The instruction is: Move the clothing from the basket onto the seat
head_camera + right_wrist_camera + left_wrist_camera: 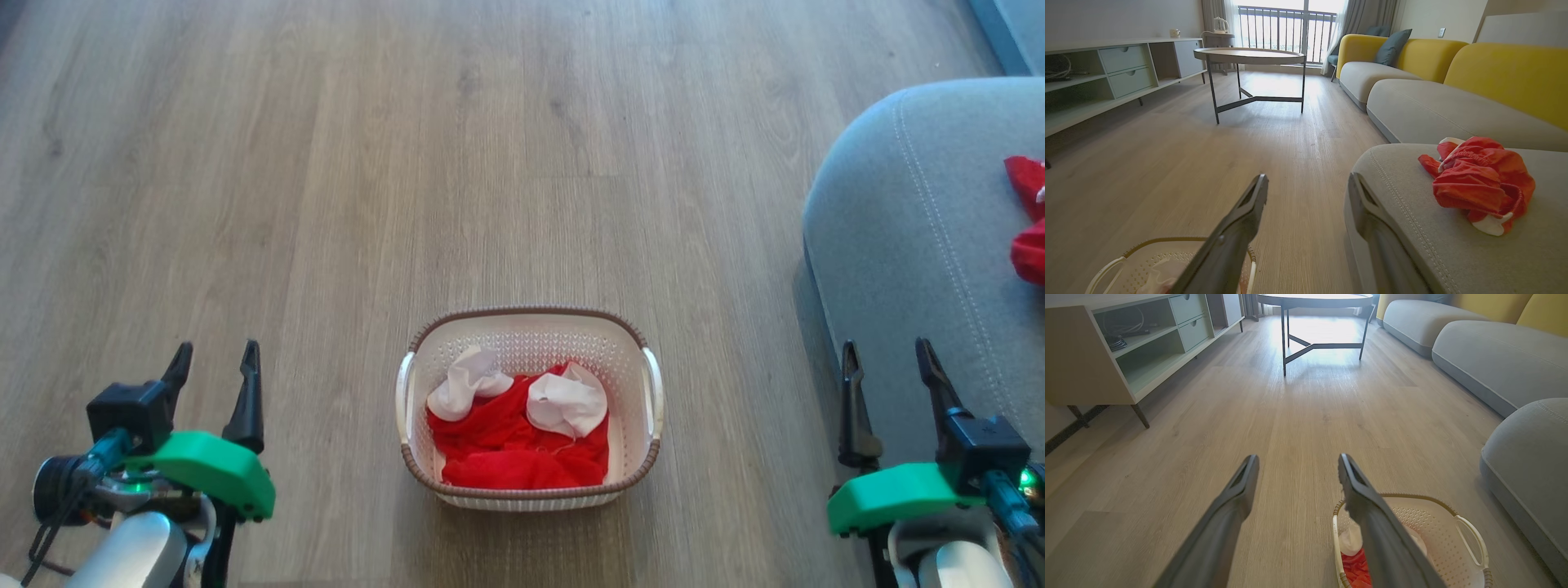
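Head view: red clothing point(508, 447) inside basket point(531, 336)

no readable text, no labels, no numbers anywhere

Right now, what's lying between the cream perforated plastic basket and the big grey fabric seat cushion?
Nothing: the head view shows bare wood-plank floor all the way from the cream perforated basket to the grey fabric seat.
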Available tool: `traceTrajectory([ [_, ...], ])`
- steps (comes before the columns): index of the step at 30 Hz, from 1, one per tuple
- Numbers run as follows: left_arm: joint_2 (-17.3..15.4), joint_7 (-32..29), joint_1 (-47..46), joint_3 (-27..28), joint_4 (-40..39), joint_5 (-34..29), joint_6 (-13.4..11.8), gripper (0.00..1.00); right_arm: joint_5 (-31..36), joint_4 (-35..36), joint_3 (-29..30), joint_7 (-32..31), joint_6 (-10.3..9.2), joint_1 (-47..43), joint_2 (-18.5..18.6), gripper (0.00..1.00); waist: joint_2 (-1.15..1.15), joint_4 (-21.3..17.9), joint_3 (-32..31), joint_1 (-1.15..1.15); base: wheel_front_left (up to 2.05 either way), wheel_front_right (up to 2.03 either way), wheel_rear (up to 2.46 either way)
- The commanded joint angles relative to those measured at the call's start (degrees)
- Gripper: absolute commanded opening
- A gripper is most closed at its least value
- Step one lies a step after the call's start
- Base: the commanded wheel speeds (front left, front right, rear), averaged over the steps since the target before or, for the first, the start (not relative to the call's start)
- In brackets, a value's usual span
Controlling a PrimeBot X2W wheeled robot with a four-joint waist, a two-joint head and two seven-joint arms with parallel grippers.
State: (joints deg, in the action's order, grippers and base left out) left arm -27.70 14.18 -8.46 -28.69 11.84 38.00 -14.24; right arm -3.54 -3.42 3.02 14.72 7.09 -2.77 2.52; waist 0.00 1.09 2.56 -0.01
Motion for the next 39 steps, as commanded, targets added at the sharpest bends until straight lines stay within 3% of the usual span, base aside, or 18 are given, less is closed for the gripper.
traceTrajectory([
  [1,-2.35,0.14,-2.60,3.09,-1.84,0.44,-0.53,1.00,-0.12,2.15,-1.17,0.21,0.40,1.50,0.79,1.00,0.00,-0.21,0.33,0.01,0.00,0.00,0.00],
  [9,-2.77,-1.33,-7.75,2.20,-5.46,-1.01,0.13,1.00,0.05,4.17,0.10,0.25,0.40,4.22,0.56,1.00,0.00,-2.06,8.88,0.01,0.00,0.00,0.00],
  [18,-0.89,-5.01,-21.42,-2.58,-5.48,-5.31,4.44,1.00,-1.90,7.09,0.06,0.27,0.40,10.64,0.38,1.00,0.00,-6.49,24.47,0.01,0.00,0.00,0.00],
  [25,1.12,-8.41,-31.05,-7.25,0.15,-8.94,8.51,1.00,-5.40,8.73,-0.63,0.27,0.40,15.78,0.37,1.00,0.00,-12.29,33.64,0.01,0.00,0.00,0.00],
  [32,4.70,-11.54,-39.02,-11.66,10.44,-11.18,12.60,1.00,-9.06,9.17,-1.99,0.28,0.40,18.29,0.36,1.00,0.00,-17.72,40.08,0.01,0.00,0.00,0.00],
  [39,5.78,-13.33,-43.42,-14.69,20.02,-13.12,15.41,1.00,-11.41,10.01,-3.46,0.28,0.40,18.93,0.36,1.00,0.00,-21.52,44.22,0.01,0.00,0.00,0.00],
])
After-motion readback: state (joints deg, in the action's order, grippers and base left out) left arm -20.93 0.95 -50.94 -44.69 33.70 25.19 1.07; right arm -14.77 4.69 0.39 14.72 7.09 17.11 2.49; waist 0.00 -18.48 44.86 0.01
